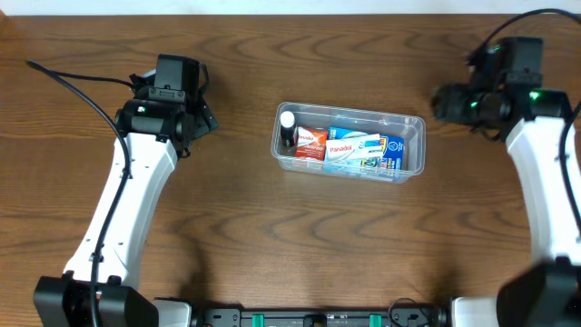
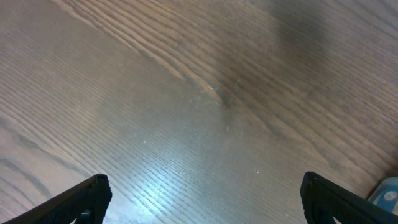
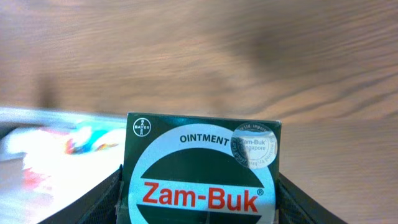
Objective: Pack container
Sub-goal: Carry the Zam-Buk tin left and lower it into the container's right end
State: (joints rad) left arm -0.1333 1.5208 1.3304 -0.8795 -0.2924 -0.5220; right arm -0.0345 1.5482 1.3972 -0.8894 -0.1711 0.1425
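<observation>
The container (image 1: 354, 111), a clear shallow tub, stands at the table's centre. In it are a small white-capped bottle (image 1: 288, 127), a red box (image 1: 311, 143) and a blue Panadol box (image 1: 349, 145). My right gripper (image 1: 447, 102) hovers just right of the tub. It is shut on a dark green Zam-Buk ointment box (image 3: 202, 168), whose two sides rest against the fingers (image 3: 109, 193). The tub shows as a pale blur (image 3: 37, 155) at the left of the right wrist view. My left gripper (image 1: 201, 118) is left of the tub, open over bare wood (image 2: 202, 193).
Brown wood table (image 1: 236, 236) all round the tub. A black cable (image 1: 73, 77) trails from the left arm at the far left. A pale blue patch (image 2: 388, 190) shows at the lower right edge of the left wrist view.
</observation>
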